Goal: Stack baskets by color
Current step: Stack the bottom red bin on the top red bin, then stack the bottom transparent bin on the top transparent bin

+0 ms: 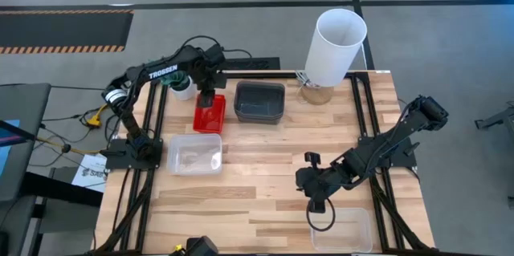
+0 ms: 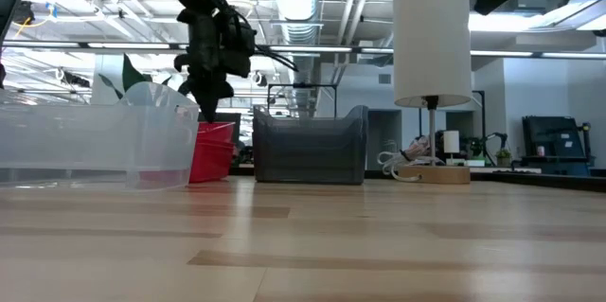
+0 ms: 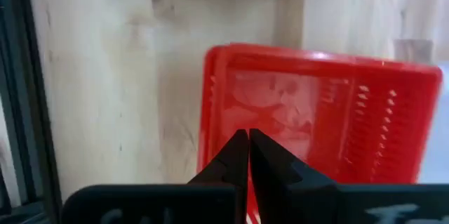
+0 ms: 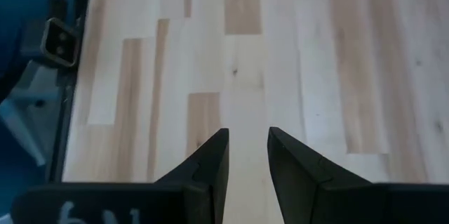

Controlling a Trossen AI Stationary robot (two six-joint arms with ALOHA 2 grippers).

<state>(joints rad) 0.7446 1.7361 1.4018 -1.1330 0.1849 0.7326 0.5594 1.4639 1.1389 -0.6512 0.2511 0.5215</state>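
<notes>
A red mesh-sided basket (image 1: 208, 116) stands on the table beside a dark grey basket (image 1: 259, 101). My left gripper (image 1: 207, 95) is shut and points down at the red basket's far end; in the left wrist view its fingertips (image 3: 248, 138) sit over the red basket (image 3: 330, 112), close to one side wall. One clear basket (image 1: 195, 153) lies at the left. Another clear basket (image 1: 341, 229) lies near the front right edge. My right gripper (image 1: 309, 188) hangs open over bare wood at the middle right, its fingers (image 4: 248, 147) apart with nothing between them. My left gripper comes at the red basket from above with its fingers shut. The tips stand just inside one side wall (image 3: 210, 126). The gripper's own body hides the basket's nearest wall, so I cannot tell whether the fingers touch the basket.
A tall white cylinder (image 1: 336, 47) stands on a wooden base at the far right. A small potted plant (image 1: 181, 87) sits under the left arm at the far left. Bare wood lies across the table's middle and front.
</notes>
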